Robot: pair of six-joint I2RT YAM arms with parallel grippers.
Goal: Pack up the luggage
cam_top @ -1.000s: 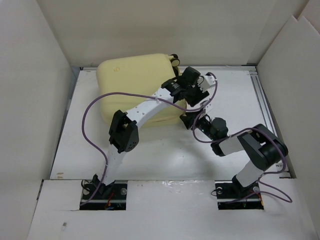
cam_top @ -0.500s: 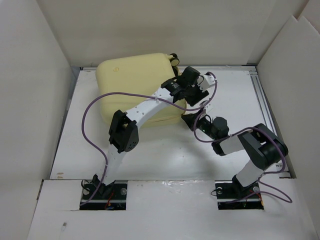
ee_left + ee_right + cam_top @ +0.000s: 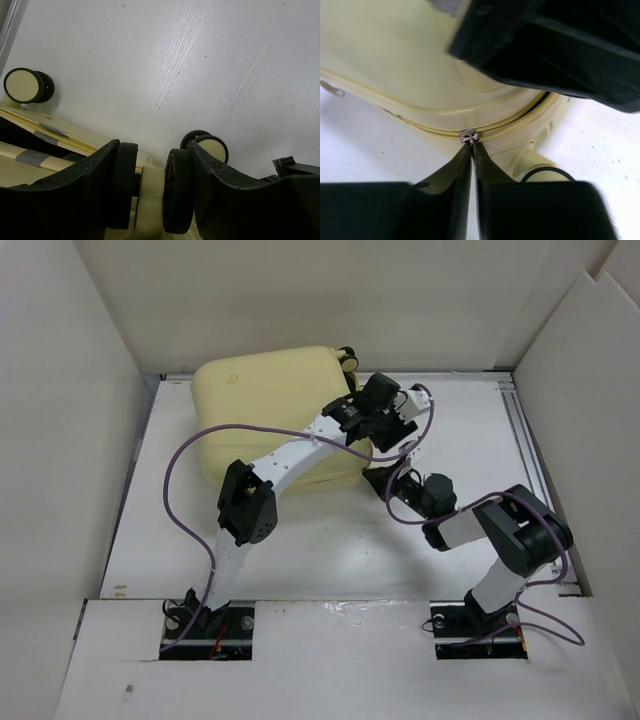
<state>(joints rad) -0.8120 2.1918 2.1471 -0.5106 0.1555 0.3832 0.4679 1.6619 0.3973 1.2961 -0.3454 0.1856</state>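
Pale yellow luggage (image 3: 260, 405) flat, long axis left-right (wheels (image 3: 347, 357) rightward)

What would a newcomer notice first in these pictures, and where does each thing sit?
The big pale yellow luggage lies flat at the far left of the table, the largest thing in view. The left gripper clamps a yellow fitting on it beside a wheel. The right gripper has its tips nearly together at the zipper slider on the near right corner; whether it holds the pull is unclear.
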